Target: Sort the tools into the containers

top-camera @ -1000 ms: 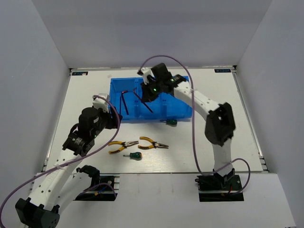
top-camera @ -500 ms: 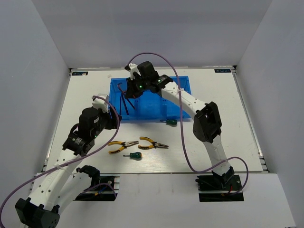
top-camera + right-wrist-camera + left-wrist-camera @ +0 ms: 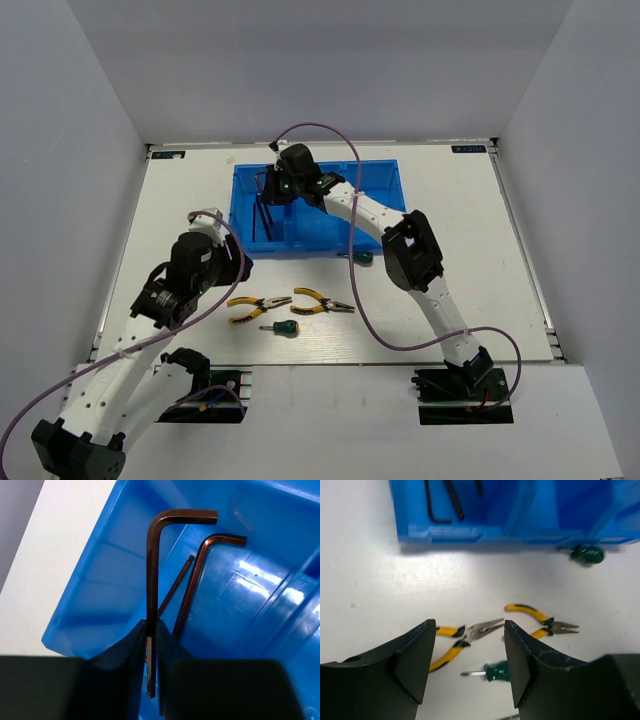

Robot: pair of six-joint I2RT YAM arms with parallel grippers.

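Note:
My right gripper [image 3: 153,645] is starting to open around a dark L-shaped hex key [image 3: 152,575], upright over the left compartment of the blue tray [image 3: 100,565]. A second hex key [image 3: 192,585] lies on that compartment's floor. In the top view the right gripper [image 3: 272,190] is over the tray's [image 3: 370,215] left end. My left gripper [image 3: 470,650] is open and empty above the table, over two yellow-handled pliers [image 3: 462,635] [image 3: 540,622] and a green-handled screwdriver [image 3: 495,671]. A second green screwdriver [image 3: 587,555] lies against the tray's front wall.
In the top view the pliers [image 3: 258,306] [image 3: 322,301] and one screwdriver [image 3: 283,327] lie in front of the tray, the other screwdriver [image 3: 360,257] at its front edge. Grey walls close in the table on three sides.
My right gripper has carried the hex key leftward from the tray's middle to over its left compartment. The left arm has barely moved.

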